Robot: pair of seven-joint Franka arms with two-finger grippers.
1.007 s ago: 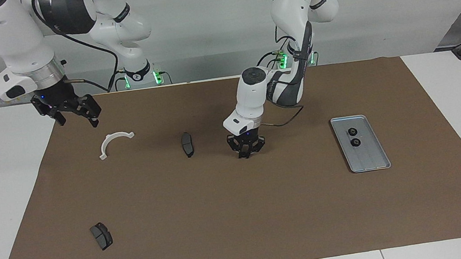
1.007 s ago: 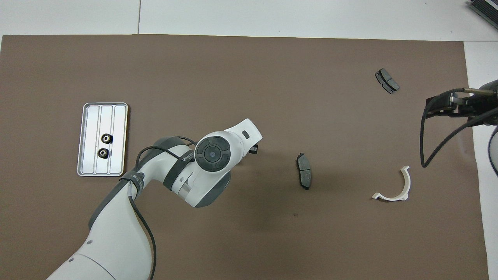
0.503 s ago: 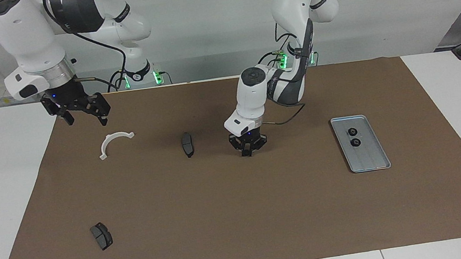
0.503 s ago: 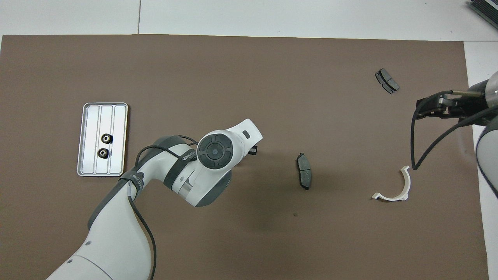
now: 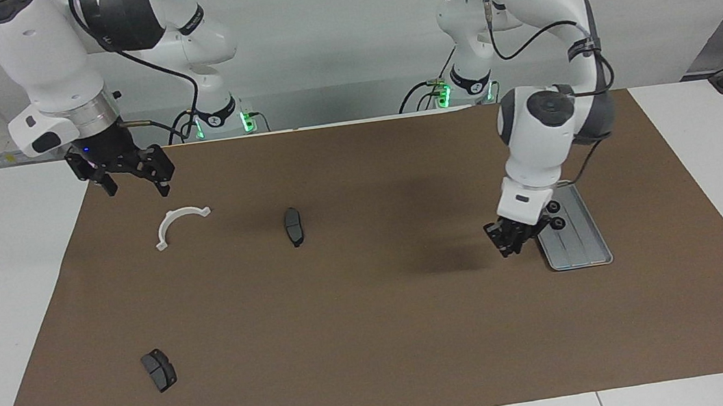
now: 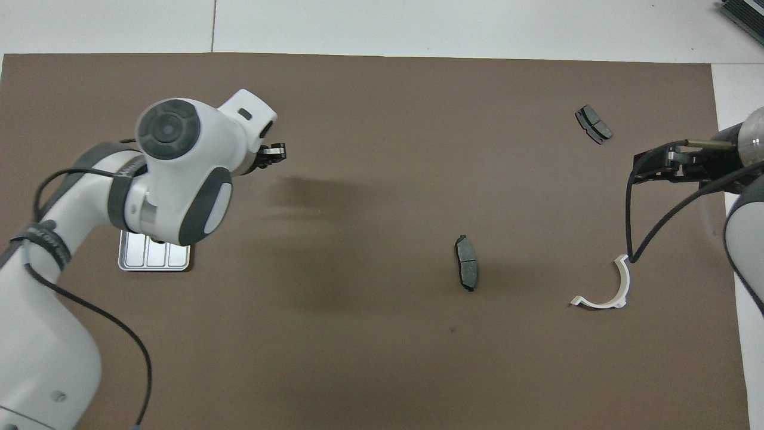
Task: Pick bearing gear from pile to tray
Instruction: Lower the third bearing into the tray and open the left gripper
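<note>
The silver tray (image 5: 581, 246) lies on the mat at the left arm's end; my left arm hides most of it in the overhead view (image 6: 155, 260). Two black bearing gears (image 5: 554, 207) (image 5: 558, 223) lie in it. My left gripper (image 5: 511, 244) hangs over the mat just beside the tray, fingers closed on a small dark bearing gear; it also shows in the overhead view (image 6: 276, 153). My right gripper (image 5: 129, 178) is open and empty, raised over the mat's edge near the white half-ring bracket (image 5: 179, 223).
One dark brake pad (image 5: 294, 226) lies mid-mat, nearer to the robots. The second brake pad (image 5: 159, 370) lies farther from them, toward the right arm's end. The brown mat (image 5: 364, 340) covers most of the white table.
My left gripper closed at mid-mat, lifted and swung toward the tray at the left arm's end. My right gripper drifted slightly inward over the mat's edge.
</note>
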